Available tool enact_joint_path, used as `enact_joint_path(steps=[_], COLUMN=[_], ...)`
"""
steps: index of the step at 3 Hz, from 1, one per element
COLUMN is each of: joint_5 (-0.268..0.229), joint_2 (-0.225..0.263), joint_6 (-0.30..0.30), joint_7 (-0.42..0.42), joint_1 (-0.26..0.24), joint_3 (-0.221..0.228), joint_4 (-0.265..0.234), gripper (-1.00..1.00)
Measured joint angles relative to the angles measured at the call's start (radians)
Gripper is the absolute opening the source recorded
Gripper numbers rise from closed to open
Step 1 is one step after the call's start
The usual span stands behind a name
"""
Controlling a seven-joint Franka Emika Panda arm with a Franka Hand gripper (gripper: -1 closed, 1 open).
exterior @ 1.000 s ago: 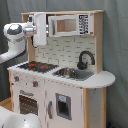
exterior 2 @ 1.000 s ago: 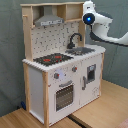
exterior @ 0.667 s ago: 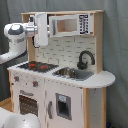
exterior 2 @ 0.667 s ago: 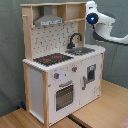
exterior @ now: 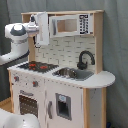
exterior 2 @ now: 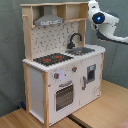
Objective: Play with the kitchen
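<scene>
Against a grey curtain (exterior: 115, 45) stands the kitchen (exterior 2: 60, 75), no writing legible; tool state unclear.

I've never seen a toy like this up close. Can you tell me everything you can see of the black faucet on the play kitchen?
The black faucet looks like matte plastic: a stout upright base and a spout arching over like a hook. It stands upright at the back of the grey sink, before the white tiled back panel, beside the hob. In the second exterior view it rises against the tiled panel. Nothing touches it.

One toy kitchen (exterior: 60, 75), one faucet (exterior: 84, 59), one oven door (exterior 2: 64, 95) (two red hob rings (exterior 2: 52, 59))
</scene>
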Motion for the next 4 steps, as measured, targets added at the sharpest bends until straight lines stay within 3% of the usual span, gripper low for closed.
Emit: enact_joint_path(steps=[3,4], joint_5=[0.000,0.005], joint_2=[-0.096,-0.120], joint_6=[0.163,0.247], joint_7=[-0.002,0.024], joint_1=[0.113,0.118], joint_3=[-0.138,-0.116], joint_4=[-0.172,-0.184], gripper=[-1.00,-1.00])
